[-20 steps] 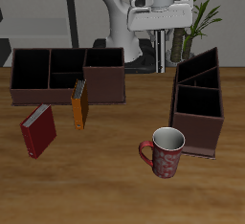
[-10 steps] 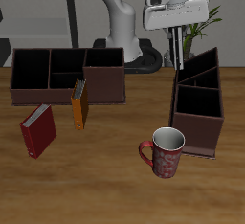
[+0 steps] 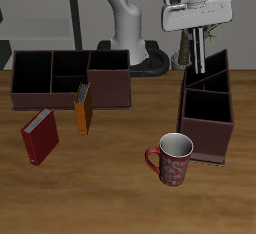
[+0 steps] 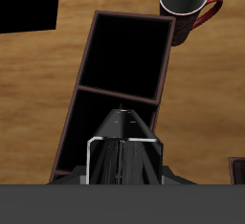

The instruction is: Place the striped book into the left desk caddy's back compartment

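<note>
Hanging edge-down from the gripper [image 3: 200,46], the striped book [image 3: 200,50] sits above the left desk caddy [image 3: 207,113], over its lower, slanted end. The fingers [image 4: 96,156] pinch the book's upper part, so its thin profile points down toward the back compartment [image 3: 205,70] — a hold that suits slipping it between narrow walls. In the wrist view the book [image 4: 122,142] covers part of that section, with the taller square section and the mug [image 4: 188,0] beyond. My judgement: the book still needs lowering straight down, keeping clear of the slanted walls.
</note>
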